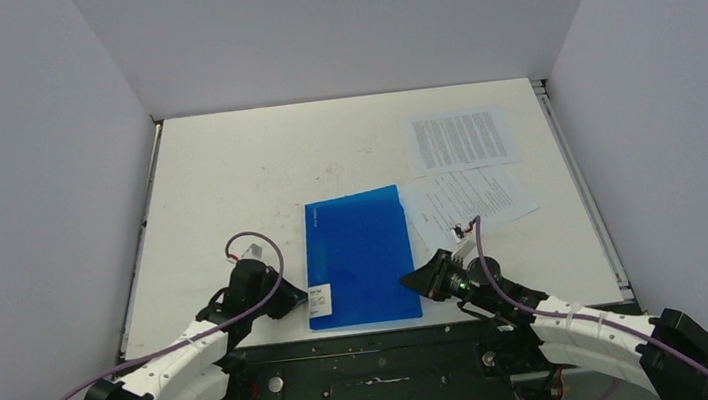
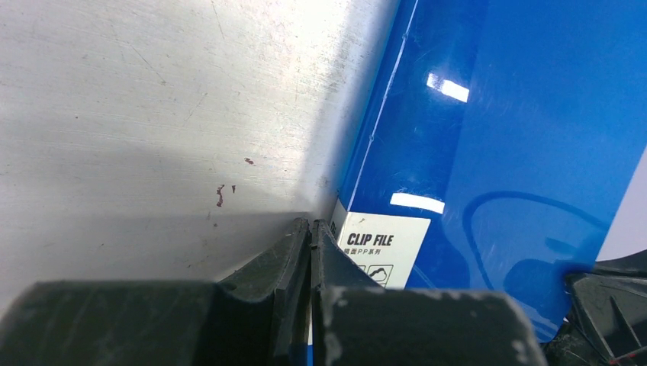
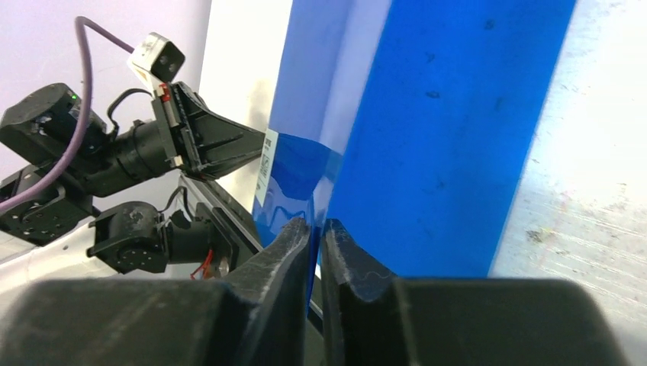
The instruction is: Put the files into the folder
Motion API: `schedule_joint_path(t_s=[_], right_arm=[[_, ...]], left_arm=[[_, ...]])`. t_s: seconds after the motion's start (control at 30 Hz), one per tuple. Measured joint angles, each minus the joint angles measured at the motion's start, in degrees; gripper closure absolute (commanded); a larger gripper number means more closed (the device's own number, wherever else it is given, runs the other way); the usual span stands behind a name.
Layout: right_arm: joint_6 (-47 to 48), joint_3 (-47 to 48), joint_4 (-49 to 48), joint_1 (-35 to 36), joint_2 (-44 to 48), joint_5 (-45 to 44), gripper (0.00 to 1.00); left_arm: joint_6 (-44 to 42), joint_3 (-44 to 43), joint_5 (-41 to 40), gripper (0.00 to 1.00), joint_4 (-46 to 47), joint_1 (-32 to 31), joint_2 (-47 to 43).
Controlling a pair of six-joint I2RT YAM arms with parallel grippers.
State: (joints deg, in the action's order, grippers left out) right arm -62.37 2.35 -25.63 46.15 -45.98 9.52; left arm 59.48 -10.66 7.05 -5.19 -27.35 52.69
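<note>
The folder point(image 1: 356, 255) lay just below the middle of the overhead frame, its label point(image 1: 319, 303) at the lower left corner. The left gripper point(image 1: 299, 297) was clenched tight, tips at that labelled corner. The right gripper point(image 1: 408, 280) was closing on the folder's lower right edge. On the table point(image 1: 229, 194), the upper sheet point(image 1: 460, 140) sat upper right, with the lower sheet point(image 1: 471, 199) just beside the folder.

Blue white-labelled folder point(image 1: 358, 255), two printed files point(image 1: 460, 140) just beside its right edge.

The left pincer point(image 2: 311, 232) seemingly hides a corner of the label point(image 2: 381, 248); print on the files point(image 1: 459, 140) is illegible.
</note>
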Motion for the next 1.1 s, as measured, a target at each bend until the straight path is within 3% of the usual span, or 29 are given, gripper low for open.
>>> schedule_joint_path(t_s=[0.27,0.3,0.37,0.47,0.6,0.83,1.1], right_arm=[[1.4,2.4,-0.2,0.0,0.0,0.6,0.95],[1.9,3.0,0.5,0.0,0.1,0.8,0.95],[3.4,4.5,2.6,0.0,0.3,1.2,0.95],[6.0,7.5,6.8,0.0,0.7,1.5,0.95],[10.6,13.3,14.7,0.1,0.4,1.4,0.95],[17.9,24.7,26.9,2.2,-3.2,-0.5,0.95],[23.9,37.5,39.8,9.9,-9.4,-7.5,0.95]], left_arm=[[-0.1,-0.6,-0.3,1.0,-0.8,-0.2,0.1],[-0.2,-0.9,-0.5,0.97,-1.4,-0.3,0.1],[-0.6,-1.9,-0.8,0.79,-3.8,-0.4,-0.2],[-2.2,-4.9,-2.4,0.62,-9.6,-0.6,-0.9],[-4.7,-10.8,-5.4,0.44,-17.4,-0.6,-1.5],[-9.4,-24.7,-5.9,0.32,-23.2,-0.6,0.0],[-14.4,-43.0,-1.6,0.26,-26.0,-0.5,6.4]])
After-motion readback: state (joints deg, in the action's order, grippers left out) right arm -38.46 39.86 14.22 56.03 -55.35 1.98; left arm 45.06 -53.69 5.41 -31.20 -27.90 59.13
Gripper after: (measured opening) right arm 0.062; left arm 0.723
